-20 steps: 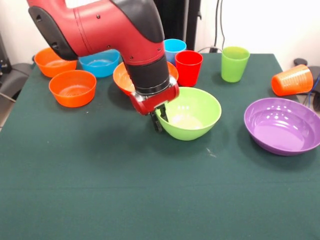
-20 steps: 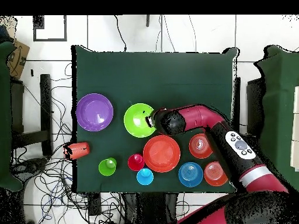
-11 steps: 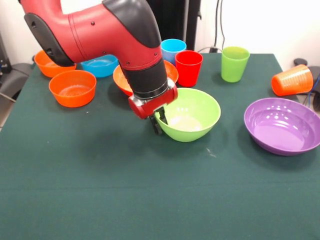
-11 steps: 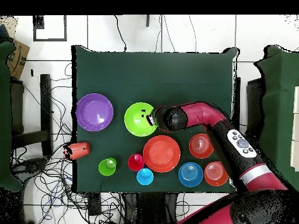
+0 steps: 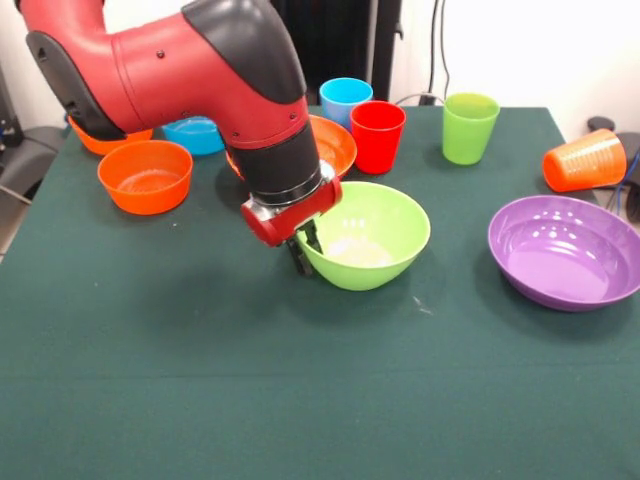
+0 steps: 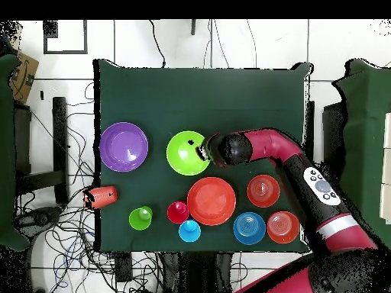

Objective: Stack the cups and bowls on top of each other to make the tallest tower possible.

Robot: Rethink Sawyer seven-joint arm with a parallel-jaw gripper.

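Note:
My gripper [image 5: 304, 249] is shut on the near-left rim of the large lime green bowl [image 5: 375, 235], one finger inside and one outside; in the overhead view the gripper [image 6: 205, 151] meets this bowl [image 6: 185, 151] at its right edge. Nothing is stacked on the bowl. The orange-red bowl [image 5: 335, 145] sits just behind it, partly hidden by the arm. The purple bowl [image 5: 565, 250] lies at the right. The light blue cup [image 5: 346, 95], red cup [image 5: 378, 135] and lime green cup [image 5: 470, 125] stand upright at the back. The orange cup [image 5: 584, 160] lies on its side.
A small orange bowl [image 5: 145, 175] sits at the left, with a second orange bowl [image 5: 90, 135] and a blue bowl [image 5: 195, 132] behind it, both partly hidden by the arm. Cables hang off the table edge beside the orange cup [image 6: 101, 197].
The gripper has dragged the lime green bowl by its rim toward the table's front and slightly left in the front view, away from the orange-red bowl. The other items have not moved.

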